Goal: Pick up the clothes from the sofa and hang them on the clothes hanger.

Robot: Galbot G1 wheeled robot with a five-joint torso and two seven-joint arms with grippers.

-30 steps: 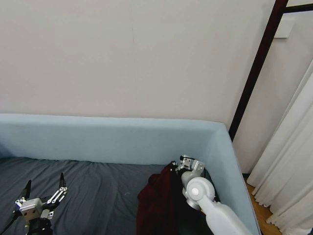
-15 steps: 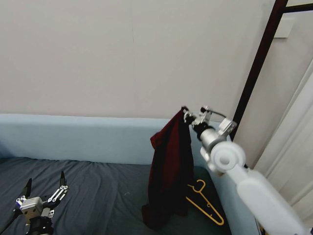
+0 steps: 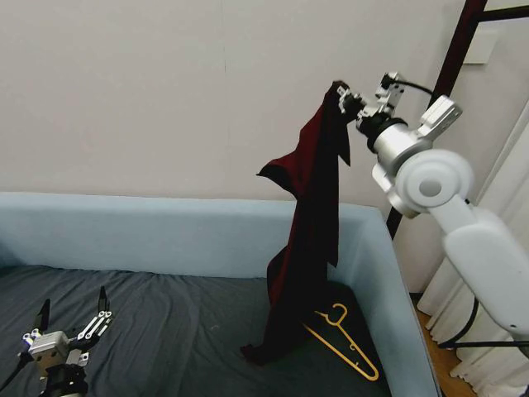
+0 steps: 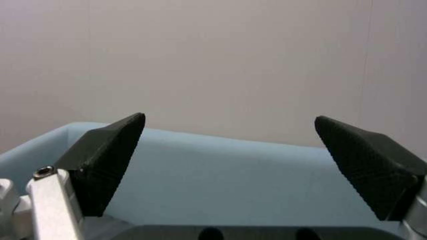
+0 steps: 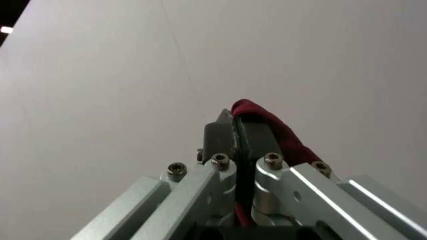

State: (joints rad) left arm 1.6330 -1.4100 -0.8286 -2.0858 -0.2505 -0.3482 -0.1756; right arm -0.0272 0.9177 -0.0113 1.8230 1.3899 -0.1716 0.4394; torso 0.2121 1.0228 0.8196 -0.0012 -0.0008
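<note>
Garment (image 3: 310,248), dark red, is hanging high in the air from the right gripper (image 3: 345,98), which is raised well above the sofa (image 3: 165,236) on its outstretched white arm. The gripper is holding the cloth by its top edge in front of the pale wall (image 3: 165,99), near the dark pole (image 3: 430,116) that is rising at the right. Its fingers are clamping tight on the fabric: in the right wrist view the two black pads (image 5: 220,137) are pressing together, and a red fold of the garment (image 5: 273,130) is bulging out just beside them.

From that pinch the garment is draping straight down in a long narrow fall, with one corner sticking out to the left about a third of the way down. Its lowest end is reaching the dark grey seat (image 3: 165,331) near the sofa's right-hand corner; whether it is touching the seat I cannot tell. A yellow hanger (image 3: 343,343) is lying flat on the seat just beside that end, close to the light blue side wall.

Low on the left, the left gripper (image 3: 72,306) is hovering over the seat, well apart from the garment. Its fingers (image 4: 107,160) are spreading wide and holding nothing, and in the left wrist view they are pointing toward the sofa's blue back (image 4: 220,170) and the wall above it.
</note>
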